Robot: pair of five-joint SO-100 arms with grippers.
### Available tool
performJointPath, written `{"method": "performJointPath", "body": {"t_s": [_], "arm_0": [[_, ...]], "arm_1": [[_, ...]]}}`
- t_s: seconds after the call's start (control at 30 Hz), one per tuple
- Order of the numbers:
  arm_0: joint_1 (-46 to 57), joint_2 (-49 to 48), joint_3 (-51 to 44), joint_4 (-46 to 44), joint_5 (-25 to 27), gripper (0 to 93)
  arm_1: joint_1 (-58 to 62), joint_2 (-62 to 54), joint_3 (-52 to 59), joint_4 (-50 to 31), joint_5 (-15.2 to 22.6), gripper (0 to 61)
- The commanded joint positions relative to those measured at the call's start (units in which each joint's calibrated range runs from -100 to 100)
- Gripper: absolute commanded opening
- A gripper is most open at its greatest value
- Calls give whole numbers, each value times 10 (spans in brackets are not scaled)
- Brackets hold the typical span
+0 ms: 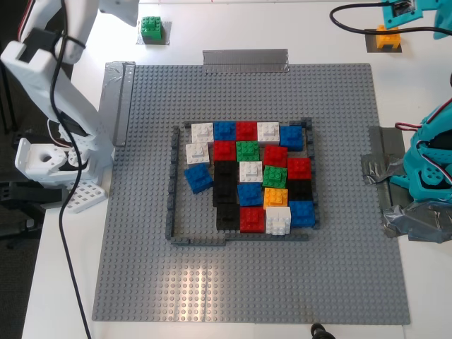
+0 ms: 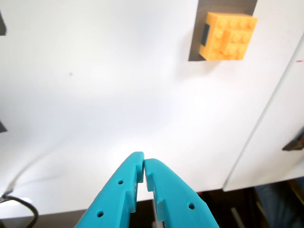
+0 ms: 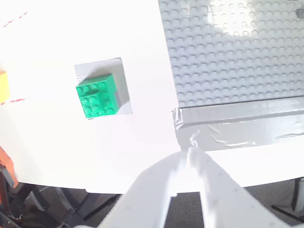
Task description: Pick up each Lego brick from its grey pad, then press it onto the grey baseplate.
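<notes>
The bright green brick (image 1: 150, 28) sits on its grey pad (image 1: 155, 41) beyond the baseplate's far left corner in the exterior view. It also shows in the second wrist view (image 3: 97, 96) on that pad (image 3: 102, 67). My second gripper (image 3: 190, 154), white, is shut and empty, short of the brick. The orange-yellow brick (image 1: 388, 37) sits on its pad (image 1: 374, 48) at the far right, and shows in the first wrist view (image 2: 227, 35) on the pad (image 2: 194, 33). My first gripper (image 2: 143, 166), teal, is shut and empty, well short of it. The grey baseplate (image 1: 247, 282) carries a dark-grey frame (image 1: 173, 191).
Several red, blue, white, black, green and orange bricks (image 1: 247, 176) are packed inside the frame. Duct-tape strips lie at the plate's far edge (image 1: 245, 60), left edge (image 1: 120, 99) and right edge (image 1: 381, 169). The white arm's base (image 1: 49, 159) and the teal arm's base (image 1: 427, 176) flank the plate.
</notes>
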Motion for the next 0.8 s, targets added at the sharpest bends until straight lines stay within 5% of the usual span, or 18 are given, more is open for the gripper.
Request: {"method": "performJointPath", "body": {"t_s": [0.0,0.2,0.43,0.77], "arm_0": [[-9,36,-51,-14,-4,75],[-10,109,-121,-17,-24,247],[-27,190,-202,-56,-45,251],[-54,254,-249,-81,-44,246]], "arm_1": [[-9,10,-84,-21,15,2],[-22,10,-34,-109,2,11],[-43,72,-20,-139,8,220],[-72,167,-36,-195,-2,257]]}}
